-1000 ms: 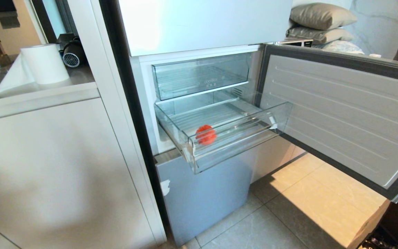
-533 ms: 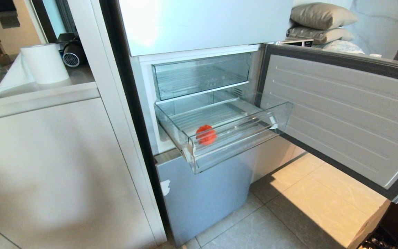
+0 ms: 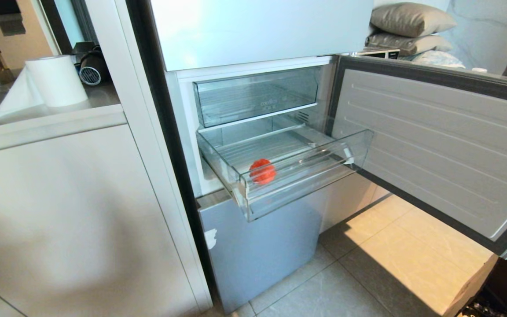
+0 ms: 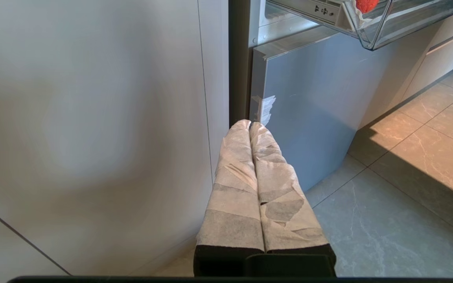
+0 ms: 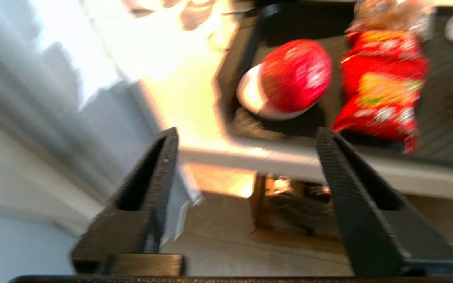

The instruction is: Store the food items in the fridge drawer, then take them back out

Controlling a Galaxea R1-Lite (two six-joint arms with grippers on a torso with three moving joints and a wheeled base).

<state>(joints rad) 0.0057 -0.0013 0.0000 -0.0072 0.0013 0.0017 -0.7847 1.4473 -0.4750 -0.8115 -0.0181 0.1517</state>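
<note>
The fridge drawer (image 3: 306,176) stands pulled out, a clear shallow tray with a ribbed floor. One red fruit (image 3: 262,171) lies in it near the front left corner. A second red fruit (image 5: 295,74) rests on a white dish (image 5: 250,96) on a dark tray (image 5: 439,118), beyond my right gripper (image 5: 246,133), which is open and holds nothing. My left gripper (image 4: 250,125) is shut, its fingers (image 4: 234,177) wrapped in white tape, low beside the fridge's bottom panel. From there the drawer (image 4: 372,31) and its fruit (image 4: 366,4) show above. Neither arm shows in the head view.
The fridge door (image 3: 434,145) swings open to the right of the drawer. A clear bin with faint lettering (image 3: 258,94) sits above it. A red snack bag (image 5: 382,86) lies beside the fruit on the tray. A paper roll (image 3: 57,81) stands on the left counter; a cardboard box (image 3: 473,286) at lower right.
</note>
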